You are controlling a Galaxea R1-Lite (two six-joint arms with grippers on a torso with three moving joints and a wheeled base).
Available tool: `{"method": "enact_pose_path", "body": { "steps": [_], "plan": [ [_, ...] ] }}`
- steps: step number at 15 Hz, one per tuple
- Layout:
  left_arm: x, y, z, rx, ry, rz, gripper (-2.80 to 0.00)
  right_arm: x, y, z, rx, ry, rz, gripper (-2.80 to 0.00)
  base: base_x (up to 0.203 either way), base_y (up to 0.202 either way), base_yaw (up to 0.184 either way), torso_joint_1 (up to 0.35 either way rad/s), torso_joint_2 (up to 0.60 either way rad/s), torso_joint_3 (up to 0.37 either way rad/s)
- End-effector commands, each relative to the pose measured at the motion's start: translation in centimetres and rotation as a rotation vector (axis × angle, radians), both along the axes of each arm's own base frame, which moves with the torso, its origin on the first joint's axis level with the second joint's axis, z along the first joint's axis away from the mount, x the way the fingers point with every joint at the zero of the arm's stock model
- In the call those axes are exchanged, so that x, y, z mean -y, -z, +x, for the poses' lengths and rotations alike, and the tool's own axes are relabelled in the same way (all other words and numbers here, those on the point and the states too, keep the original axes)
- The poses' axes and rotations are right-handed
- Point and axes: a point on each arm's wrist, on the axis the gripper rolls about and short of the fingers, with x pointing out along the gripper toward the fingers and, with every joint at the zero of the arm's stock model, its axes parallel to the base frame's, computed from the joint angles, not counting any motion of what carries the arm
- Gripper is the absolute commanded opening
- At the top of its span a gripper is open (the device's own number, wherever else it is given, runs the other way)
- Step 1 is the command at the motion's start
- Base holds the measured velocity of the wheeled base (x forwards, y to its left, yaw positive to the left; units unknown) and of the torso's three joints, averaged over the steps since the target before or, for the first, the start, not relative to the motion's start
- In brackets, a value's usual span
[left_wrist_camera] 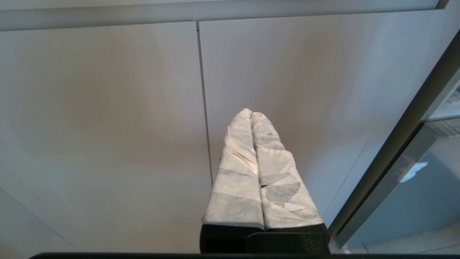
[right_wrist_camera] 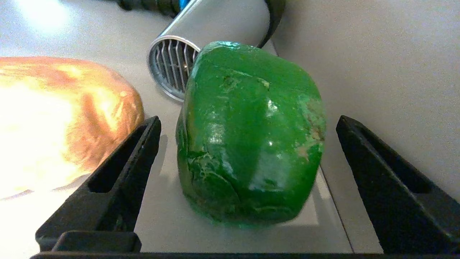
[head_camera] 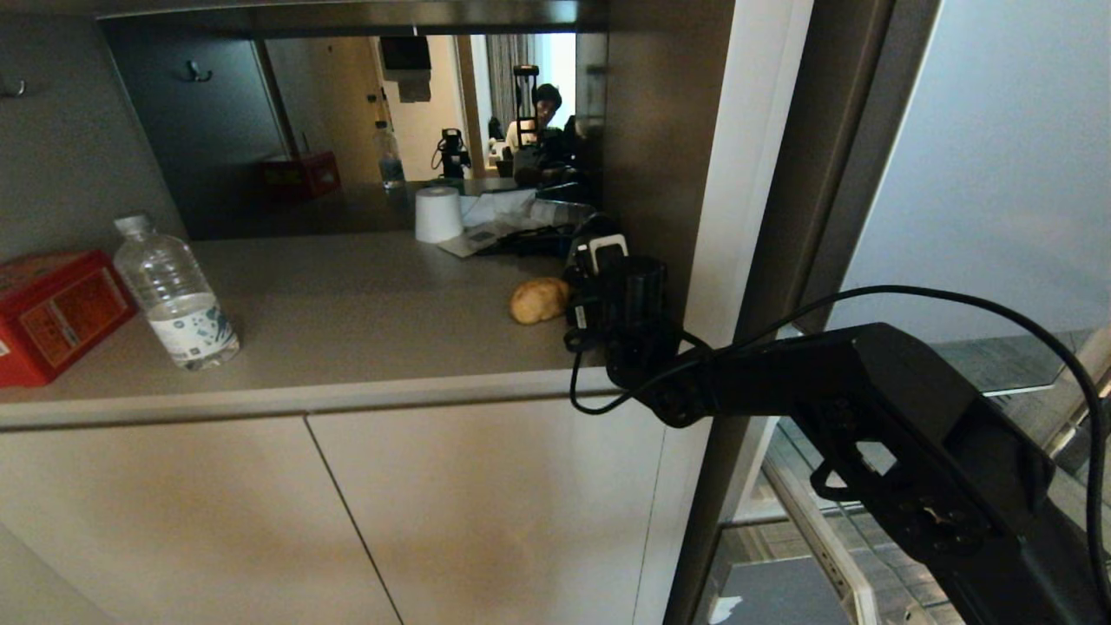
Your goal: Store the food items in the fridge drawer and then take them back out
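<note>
From the head camera, the right arm reaches over the grey surface (head_camera: pixel 347 295) to its far right end, against the side wall, where the right hand (head_camera: pixel 599 260) sits just beside the potato (head_camera: pixel 538 300). A water bottle (head_camera: pixel 174 295) and a red tin box (head_camera: pixel 52 312) stand close together at the left end, and a white paper roll (head_camera: pixel 438 213) stands near the back. In the left wrist camera, the left hand (left_wrist_camera: pixel 251 113) hangs before the beige cabinet doors (left_wrist_camera: pixel 107 126), its wrapped fingers (left_wrist_camera: pixel 237 172) pressed together on nothing. In the right wrist camera, the right hand's black fingers (right_wrist_camera: pixel 118 180) are spread wide on either side of the green bell pepper (right_wrist_camera: pixel 251 136) without touching it; the pepper rests on the surface, with the potato just beyond one finger and a silver hair dryer (right_wrist_camera: pixel 201 39) behind it.
</note>
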Motion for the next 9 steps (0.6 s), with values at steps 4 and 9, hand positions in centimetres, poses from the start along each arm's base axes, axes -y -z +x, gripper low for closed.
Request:
{"method": "enact_pose_path", "body": {
  "steps": [4, 9],
  "plan": [
    [0.0, 0.0, 0.0, -0.002, 0.000, 0.000, -2.80, 1.1, -1.2, 0.0, -0.058, -0.014, 0.046, 0.00, 0.000, 0.000, 0.000, 0.000, 0.00, 0.000],
    [0.0, 0.0, 0.0, -0.002, 0.000, 0.000, -2.80, 2.0, -0.3, 0.8, -0.074, -0.003, 0.037, 0.00, 0.000, 0.000, 0.000, 0.000, 0.00, 0.000]
  ]
}}
